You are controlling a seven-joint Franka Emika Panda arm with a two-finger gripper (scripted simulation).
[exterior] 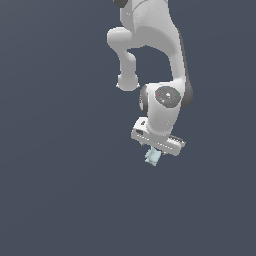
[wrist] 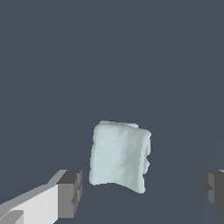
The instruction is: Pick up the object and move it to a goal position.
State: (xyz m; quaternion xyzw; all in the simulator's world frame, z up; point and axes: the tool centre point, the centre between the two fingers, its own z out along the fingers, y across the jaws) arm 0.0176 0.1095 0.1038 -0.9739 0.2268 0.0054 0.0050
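The object [wrist: 119, 155] is a small pale blue-green lump with rough, angular edges. In the wrist view it sits between my two grey fingertips [wrist: 70, 192], with a narrow gap to one finger and a wide gap to the other. My gripper [wrist: 142, 190] is open, and neither pad touches the lump. In the exterior view the object [exterior: 153, 157] pokes out just beneath the white gripper [exterior: 156, 150], whose fingers are mostly hidden behind the hand. I cannot tell whether the lump rests on the surface.
A plain dark blue-grey surface [exterior: 60, 190] fills both views. The white arm [exterior: 150, 45] reaches down from the top of the exterior view.
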